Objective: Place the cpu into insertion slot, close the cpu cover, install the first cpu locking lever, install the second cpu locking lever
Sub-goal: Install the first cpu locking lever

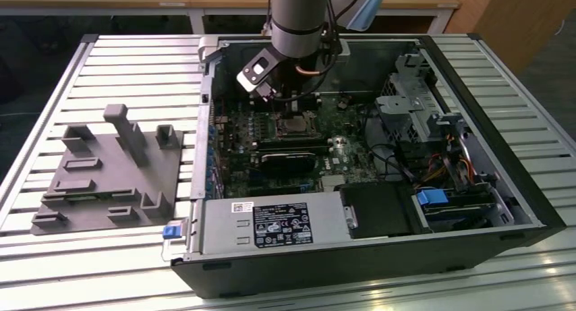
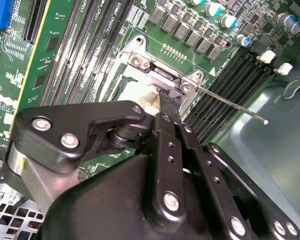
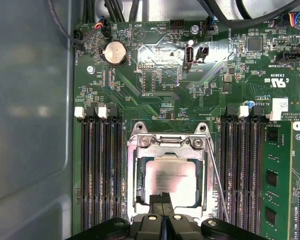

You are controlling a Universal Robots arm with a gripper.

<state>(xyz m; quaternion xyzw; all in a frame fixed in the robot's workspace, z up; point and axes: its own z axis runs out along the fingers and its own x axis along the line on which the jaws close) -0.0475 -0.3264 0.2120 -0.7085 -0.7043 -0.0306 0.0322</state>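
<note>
— Where is the cpu to be found?

— The cpu (image 3: 170,180) is seen seated in the socket on the motherboard (image 3: 155,85) in the first wrist view. In the exterior view the socket is found in the upper middle of the frame, inside the open computer case (image 1: 504,189), which is set on the slatted bench (image 1: 117,54).

— And the cpu cover?

— The cpu cover (image 3: 138,170) is laid flat around the chip, and the silvery top is shown through its window.

— How are the fingers held?

— The gripper (image 3: 163,196) is held low over the socket. The fingers (image 3: 159,199) are pressed together, with only a thin seam between them, and their tips are placed at the edge of the chip.

— Is a lever seen?

— A thin locking lever (image 2: 230,102) is angled away from the socket's corner, across the memory slots (image 2: 235,75).

— Anything else on the bench?

— A grey fixture (image 1: 108,169) is placed at the exterior view's left, close beside the case.
</note>
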